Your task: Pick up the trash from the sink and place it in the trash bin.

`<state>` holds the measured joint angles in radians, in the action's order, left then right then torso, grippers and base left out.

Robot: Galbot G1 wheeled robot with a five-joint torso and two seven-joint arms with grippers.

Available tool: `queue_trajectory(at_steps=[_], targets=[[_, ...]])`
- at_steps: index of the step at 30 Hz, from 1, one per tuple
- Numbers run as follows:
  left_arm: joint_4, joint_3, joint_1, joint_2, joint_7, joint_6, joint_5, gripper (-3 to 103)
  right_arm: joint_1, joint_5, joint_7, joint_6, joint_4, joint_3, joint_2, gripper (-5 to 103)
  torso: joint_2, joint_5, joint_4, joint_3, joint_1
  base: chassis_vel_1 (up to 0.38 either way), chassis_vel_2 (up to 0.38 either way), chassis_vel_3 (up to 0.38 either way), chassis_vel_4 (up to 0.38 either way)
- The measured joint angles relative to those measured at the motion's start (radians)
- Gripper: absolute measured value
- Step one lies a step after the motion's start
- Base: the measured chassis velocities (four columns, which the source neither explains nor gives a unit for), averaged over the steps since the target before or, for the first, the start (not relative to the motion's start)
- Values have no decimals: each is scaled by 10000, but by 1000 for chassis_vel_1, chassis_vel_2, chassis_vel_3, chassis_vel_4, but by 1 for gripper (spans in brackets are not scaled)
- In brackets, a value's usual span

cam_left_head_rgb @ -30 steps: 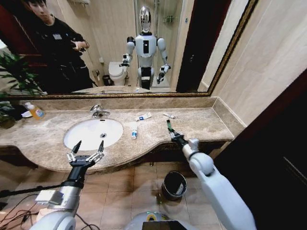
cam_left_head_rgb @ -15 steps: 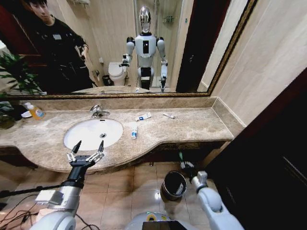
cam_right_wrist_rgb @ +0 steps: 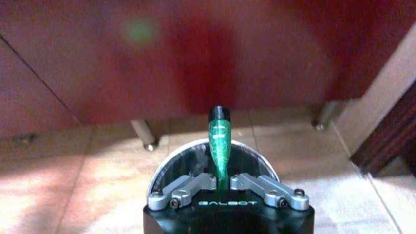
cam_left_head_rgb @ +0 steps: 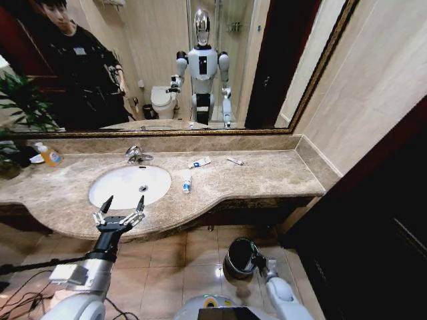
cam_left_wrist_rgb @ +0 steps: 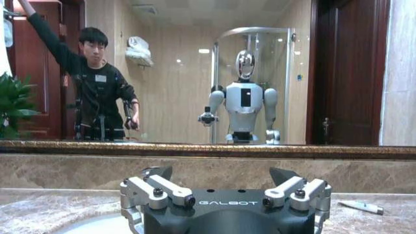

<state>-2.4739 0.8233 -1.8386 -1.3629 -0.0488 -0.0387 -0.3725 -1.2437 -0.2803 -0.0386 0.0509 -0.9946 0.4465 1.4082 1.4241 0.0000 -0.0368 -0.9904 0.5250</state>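
We see the left gripper unmoved, jaws apart, at the sink's six o'clock rim. The right gripper, clamped on the green tube, has dropped from counter height to over the trash bin.

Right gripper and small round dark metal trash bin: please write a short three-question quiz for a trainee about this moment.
1. True or false: the right gripper is shut on the small green tube.
2. The right gripper is over: A) the white oval ceramic sink B) the small round dark metal trash bin C) the beige marble counter.
3. Fill in: the left gripper, by the counter's front edge, is ____.

Key: 1 true; 2 B; 3 open.
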Motion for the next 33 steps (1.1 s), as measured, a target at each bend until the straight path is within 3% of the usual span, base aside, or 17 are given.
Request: queue_trajectory(at_steps=[7, 9, 11, 13, 19, 21, 22, 24, 26, 30, 33], targets=[[0, 0, 0, 0, 0, 0, 0, 100, 616, -52, 664, 226, 888, -136, 236, 3, 0, -1, 0, 0, 2, 0, 0, 0, 0], [0, 0, 0, 0, 0, 0, 0, 100, 669, -50, 840, 239, 919, -151, 320, 8, 0, 0, 0, -1, 1, 0, 0, 0, 0], [0, 0, 0, 0, 0, 0, 0, 100, 716, -80, 987, 245, 937, -152, 379, 23, 0, -1, 0, 0, 1, 0, 0, 0, 0], [1, 0, 0, 0, 0, 0, 0, 100, 721, -87, 993, 246, 944, -152, 379, 23, 0, -1, 0, 0, 1, 0, 0, 0, 0], [0, 0, 0, 0, 0, 0, 0, 100, 730, -140, 1023, 279, 984, -153, 356, 50, 0, 0, 0, 0, 1, 0, 0, 0, 0], [0, 0, 0, 0, 0, 0, 0, 100, 730, -140, 1026, 279, 985, -153, 357, 50, 0, 0, 0, 0, 1, 0, 0, 0, 0], [0, 0, 0, 0, 0, 0, 0, 100, 739, -145, 1047, 279, 984, -154, 377, 61, 0, 0, 0, 0, 1, 0, 0, 0, 0], [0, 0, 0, 0, 0, 0, 0, 100, 745, -146, 1053, 280, 984, -155, 385, 61, 0, 0, 0, 0, 1, 0, 0, 0, 0], [0, 0, 0, 0, 0, 0, 0, 100, 763, -148, 1072, 279, 976, -159, 423, 78, 0, 0, 0, 0, 1, 0, 0, 0, 0], [0, 0, 0, 0, 0, 0, 0, 100, 764, -149, 1085, 277, 955, -164, 460, 83, 0, 0, 0, 0, 1, 0, 0, 0, 0], [0, 0, 0, 0, 0, 0, 0, 100, 756, -149, 1102, 265, 896, -173, 499, 97, 0, 0, 0, 0, 1, 0, 0, 0, 0]])
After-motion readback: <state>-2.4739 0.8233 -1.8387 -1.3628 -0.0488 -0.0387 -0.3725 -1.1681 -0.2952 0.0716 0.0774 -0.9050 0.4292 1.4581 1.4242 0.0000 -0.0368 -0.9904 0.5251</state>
